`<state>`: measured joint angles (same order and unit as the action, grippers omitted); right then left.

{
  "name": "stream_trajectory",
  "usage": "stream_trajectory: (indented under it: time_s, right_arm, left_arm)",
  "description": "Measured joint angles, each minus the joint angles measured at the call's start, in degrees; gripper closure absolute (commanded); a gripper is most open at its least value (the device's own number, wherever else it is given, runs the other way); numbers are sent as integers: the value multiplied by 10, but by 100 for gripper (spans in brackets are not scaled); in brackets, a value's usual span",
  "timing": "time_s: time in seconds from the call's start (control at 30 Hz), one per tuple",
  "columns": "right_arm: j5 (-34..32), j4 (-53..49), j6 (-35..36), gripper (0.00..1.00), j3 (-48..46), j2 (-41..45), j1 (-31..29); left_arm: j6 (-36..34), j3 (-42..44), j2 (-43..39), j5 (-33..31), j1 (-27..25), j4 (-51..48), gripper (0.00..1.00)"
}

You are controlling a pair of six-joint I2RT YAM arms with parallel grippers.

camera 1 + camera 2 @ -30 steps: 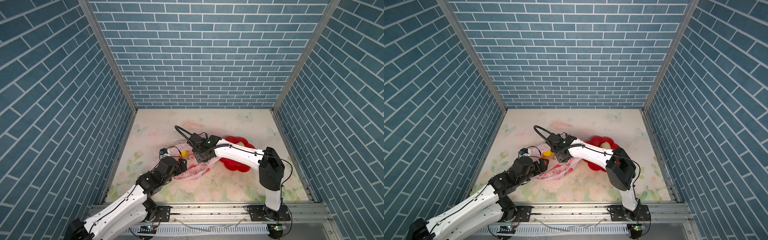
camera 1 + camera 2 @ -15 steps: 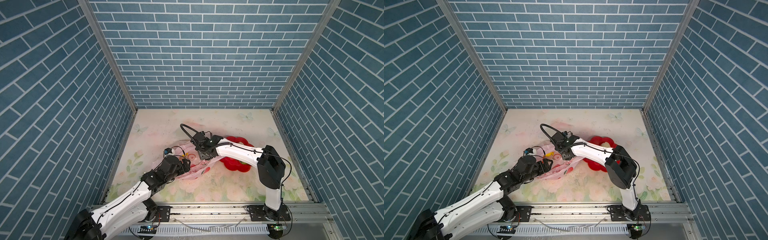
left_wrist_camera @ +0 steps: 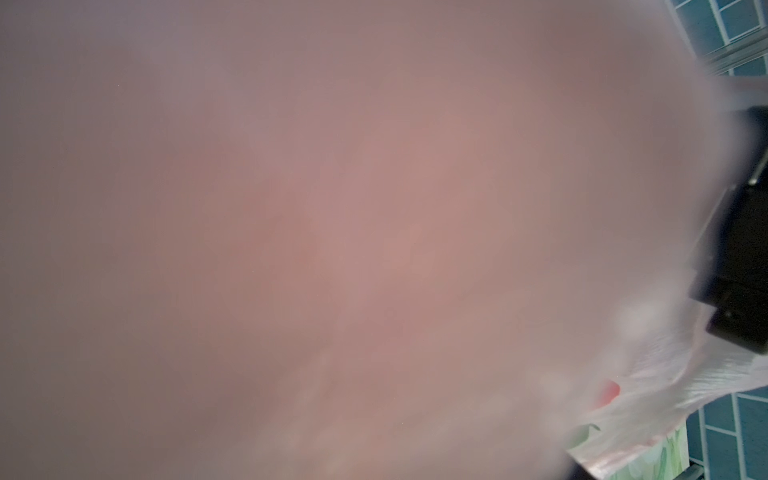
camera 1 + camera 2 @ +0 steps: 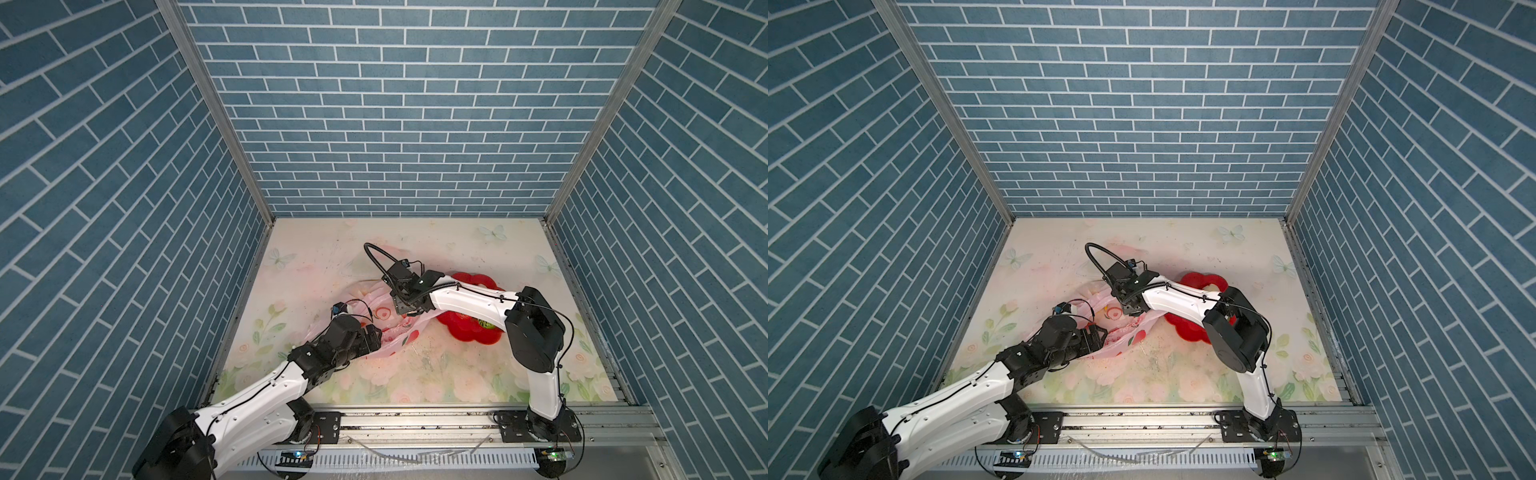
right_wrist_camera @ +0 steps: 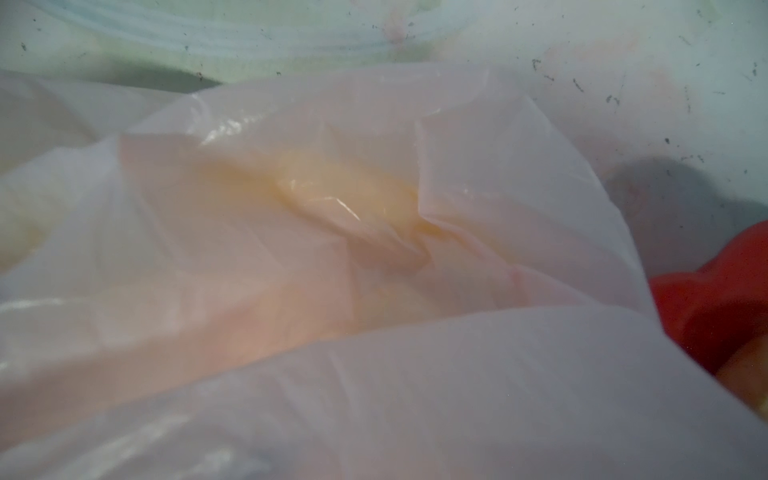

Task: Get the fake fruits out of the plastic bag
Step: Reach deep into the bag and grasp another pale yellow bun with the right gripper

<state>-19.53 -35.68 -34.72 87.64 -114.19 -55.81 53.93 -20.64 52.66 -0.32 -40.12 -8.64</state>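
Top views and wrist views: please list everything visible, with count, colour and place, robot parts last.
bag: one, translucent pink with red prints, crumpled mid-table.
bagged fruit: at least one, yellowish, seen through the film; total hidden.
dish: one, red, flower-shaped, right of the bag, partly under the right arm.
green fruit: one, in the dish.
cream fruit: one, at the dish's far side.
table: one, pale floral.
walls: three, blue brick.
left gripper: one, black, open, at the bag's near edge.
right gripper: one, black, down on the bag; jaws hidden.
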Motion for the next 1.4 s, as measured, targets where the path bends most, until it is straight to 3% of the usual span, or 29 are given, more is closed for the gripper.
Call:
stream_trajectory:
  time_s: [0.9, 1.4]
  right_arm:
    - [32, 62, 2, 25, 0, -50, 20]
    - [49, 69, 11, 49, 0, -58, 26]
  left_arm:
    - [-7, 0, 40, 3, -11, 25, 8]
    - [-7, -1, 38, -2, -14, 24, 8]
